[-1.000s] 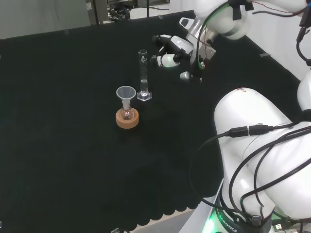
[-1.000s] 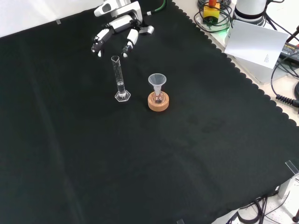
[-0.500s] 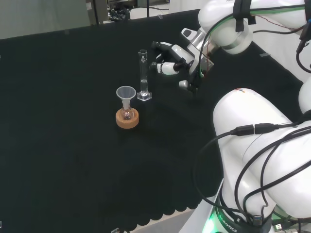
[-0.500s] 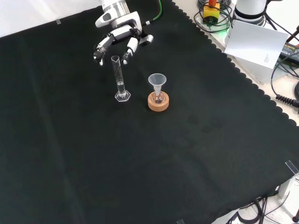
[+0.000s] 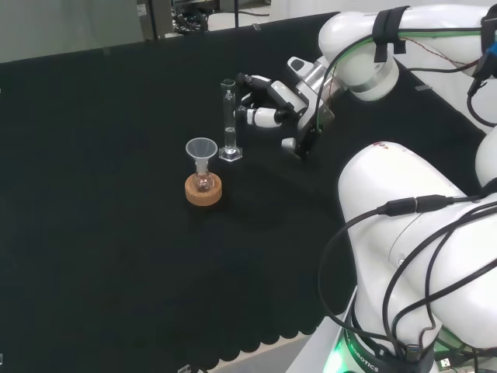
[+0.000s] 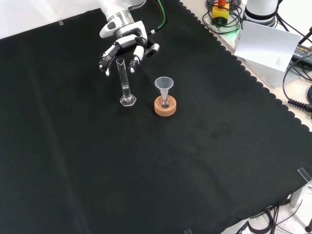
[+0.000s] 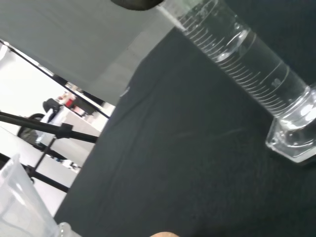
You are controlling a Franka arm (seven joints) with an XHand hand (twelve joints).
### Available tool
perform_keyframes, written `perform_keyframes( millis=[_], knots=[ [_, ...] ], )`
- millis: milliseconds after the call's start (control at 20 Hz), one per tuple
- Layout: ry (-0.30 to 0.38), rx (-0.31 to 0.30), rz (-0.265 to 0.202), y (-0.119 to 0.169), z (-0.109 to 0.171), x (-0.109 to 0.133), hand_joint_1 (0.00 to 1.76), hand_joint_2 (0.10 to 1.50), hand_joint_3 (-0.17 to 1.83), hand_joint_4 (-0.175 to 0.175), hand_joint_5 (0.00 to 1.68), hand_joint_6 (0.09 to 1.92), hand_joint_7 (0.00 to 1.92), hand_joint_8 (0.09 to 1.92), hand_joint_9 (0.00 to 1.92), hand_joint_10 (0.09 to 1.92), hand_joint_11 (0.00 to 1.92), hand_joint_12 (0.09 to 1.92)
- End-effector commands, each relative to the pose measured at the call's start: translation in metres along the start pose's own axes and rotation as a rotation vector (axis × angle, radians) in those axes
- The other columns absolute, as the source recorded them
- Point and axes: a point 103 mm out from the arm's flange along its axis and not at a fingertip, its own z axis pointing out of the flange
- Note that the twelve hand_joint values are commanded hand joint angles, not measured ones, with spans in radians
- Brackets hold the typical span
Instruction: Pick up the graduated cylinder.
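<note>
On the black cloth [image 6: 204, 161], the slim, likely fragile and tippy graduated cylinder [image 6: 124, 83] is best gripped mid-tube by the spread, empty hand [image 6: 122, 48].

The hand [image 5: 273, 103] is just beside the top of the tall graduated cylinder [image 5: 228, 124], on its right in the head view. Its fingers are spread, with the cylinder's top between them in the front view, but I cannot tell if they touch it. Close to the cylinder's foot stands a funnel [image 5: 202, 149] in a small flask on a cork ring [image 5: 203, 189]. That is the one thing in the way. All around them the black cloth [image 6: 195, 161] is bare, so there is lots of room to pass.
</note>
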Motion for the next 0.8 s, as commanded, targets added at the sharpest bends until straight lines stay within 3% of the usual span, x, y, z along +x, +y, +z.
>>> perform_keyframes(
  millis=[50, 800],
  knots=[
    [0.06, -0.011, -0.03, 0.002, 0.012, -0.002, 0.98, 0.98, -0.17, -0.006, 0.42, 0.09, 0.34, 0.64, 0.61, 0.58, 0.41, 1.3],
    [0.118, 0.01, -0.079, 0.006, 0.032, -0.005, 1.0, 0.98, -0.17, -0.004, 0.45, 0.09, 0.38, 0.63, 0.65, 0.56, 0.43, 1.29]
  ],
)
